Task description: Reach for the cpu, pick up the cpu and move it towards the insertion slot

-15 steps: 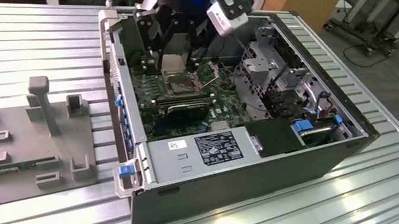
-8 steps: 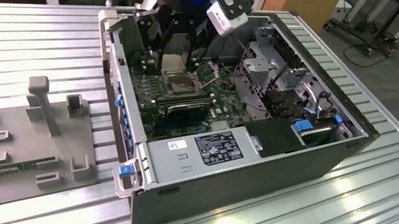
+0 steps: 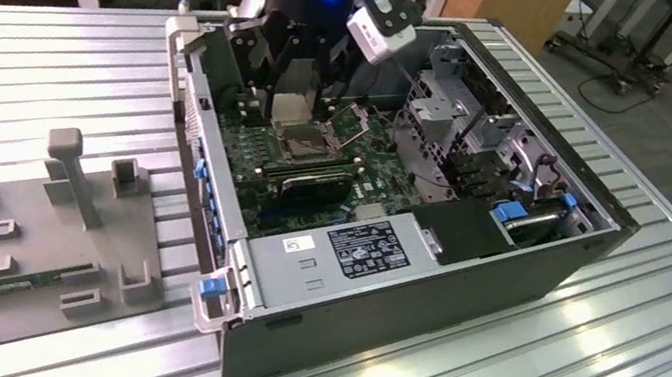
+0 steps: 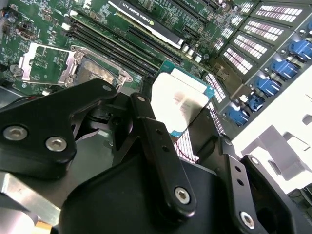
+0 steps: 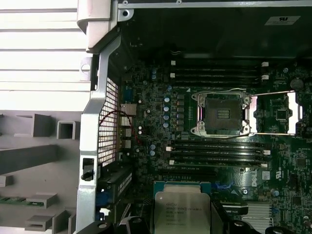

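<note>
Clamped in our gripper [image 4: 183,122], the cpu [image 4: 178,100] is hanging inside the computer case [image 3: 567,261], near but not yet over the insertion slot [image 5: 222,114].

In the first wrist view, the cpu [image 5: 181,210] runs off the picture's edge, so you cannot see its far side. In the second wrist view, the tool [image 4: 183,127] covers the cpu's near part, and black linkage hides part of the insertion slot [image 4: 90,73].
</note>
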Robot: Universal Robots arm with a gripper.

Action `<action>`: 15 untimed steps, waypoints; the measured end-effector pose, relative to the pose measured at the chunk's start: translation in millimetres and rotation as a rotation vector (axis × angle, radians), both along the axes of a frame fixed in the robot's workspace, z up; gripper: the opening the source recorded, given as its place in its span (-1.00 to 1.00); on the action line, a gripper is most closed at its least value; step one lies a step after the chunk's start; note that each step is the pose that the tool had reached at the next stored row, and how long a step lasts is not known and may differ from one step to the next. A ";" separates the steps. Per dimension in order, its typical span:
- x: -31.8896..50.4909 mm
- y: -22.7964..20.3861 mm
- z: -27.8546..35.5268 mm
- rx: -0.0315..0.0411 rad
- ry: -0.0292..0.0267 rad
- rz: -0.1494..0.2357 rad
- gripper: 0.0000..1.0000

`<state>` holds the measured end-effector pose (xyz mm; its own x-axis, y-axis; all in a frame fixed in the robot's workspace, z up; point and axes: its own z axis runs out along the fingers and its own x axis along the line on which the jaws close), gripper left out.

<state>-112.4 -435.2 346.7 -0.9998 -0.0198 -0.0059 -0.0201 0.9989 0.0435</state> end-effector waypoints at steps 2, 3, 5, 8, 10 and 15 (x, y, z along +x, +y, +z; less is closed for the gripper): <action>0.0 0.0 -1.4 0.0000 0.0000 0.000 0.08; 0.0 0.0 -2.2 0.0000 -0.0001 0.000 0.08; 0.0 0.0 -3.7 0.0000 -0.0002 0.000 0.08; 0.0 0.0 -5.9 -0.0001 -0.0005 0.000 0.08; 0.0 0.0 -6.7 -0.0002 -0.0004 0.000 0.08; 0.0 0.0 -8.1 0.0000 -0.0005 0.000 0.08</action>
